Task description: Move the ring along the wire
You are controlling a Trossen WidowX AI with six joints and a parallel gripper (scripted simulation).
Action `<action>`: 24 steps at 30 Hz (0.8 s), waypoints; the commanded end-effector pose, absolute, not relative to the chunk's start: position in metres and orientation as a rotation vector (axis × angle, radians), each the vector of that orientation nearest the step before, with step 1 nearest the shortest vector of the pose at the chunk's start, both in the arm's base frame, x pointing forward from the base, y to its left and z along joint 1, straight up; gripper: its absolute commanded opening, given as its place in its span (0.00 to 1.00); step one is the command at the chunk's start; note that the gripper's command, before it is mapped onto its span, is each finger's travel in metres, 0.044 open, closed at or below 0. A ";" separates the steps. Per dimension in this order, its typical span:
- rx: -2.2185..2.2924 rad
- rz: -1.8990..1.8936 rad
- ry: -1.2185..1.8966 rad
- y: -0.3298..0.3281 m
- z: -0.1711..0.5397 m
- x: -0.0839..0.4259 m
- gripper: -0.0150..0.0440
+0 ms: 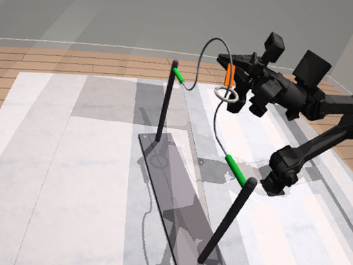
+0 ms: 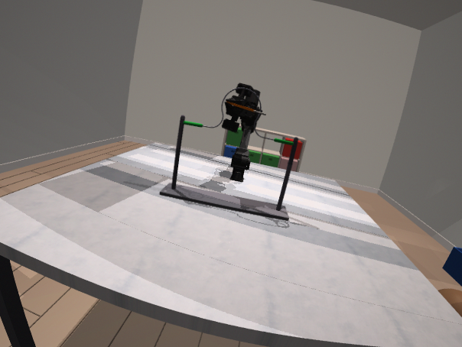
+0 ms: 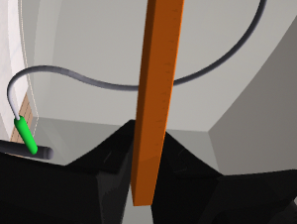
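Note:
The orange handle [image 1: 228,76] [image 2: 245,107] [image 3: 158,99] is held between the fingers of my gripper [image 1: 219,58] [image 3: 141,128], which is shut. The pale ring [image 1: 236,96] [image 2: 261,113] is at the handle's end, outside the wrist view. The grey wire [image 1: 215,122] [image 2: 222,111] [image 3: 106,86] appears to pass through it, on the arch's side toward the near post in the top view. Whether ring, handle or fingers touch the wire I cannot tell. One green part [image 1: 236,169] [image 2: 284,141] is at the near post, the other [image 1: 179,75] [image 2: 193,124] [image 3: 26,135] at the far post.
The near black post [image 1: 229,219] [image 2: 287,173] and far black post [image 1: 165,109] [image 2: 177,157] stand on a dark base plate [image 1: 175,183] [image 2: 226,204]. The arch of wire rises close by the fingers. A shelf with coloured boxes stands behind the arm in the exterior view.

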State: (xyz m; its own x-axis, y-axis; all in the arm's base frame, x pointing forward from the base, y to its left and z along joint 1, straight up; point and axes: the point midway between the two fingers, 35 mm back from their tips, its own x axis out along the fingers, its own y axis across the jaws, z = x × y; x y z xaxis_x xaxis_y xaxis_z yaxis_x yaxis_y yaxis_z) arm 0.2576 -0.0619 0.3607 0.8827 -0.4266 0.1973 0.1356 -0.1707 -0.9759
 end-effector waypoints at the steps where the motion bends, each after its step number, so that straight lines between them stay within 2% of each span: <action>1: -1.726 -0.511 0.217 -0.061 0.359 0.258 0.00; 24: -1.792 -0.532 0.198 -0.066 0.350 0.259 0.00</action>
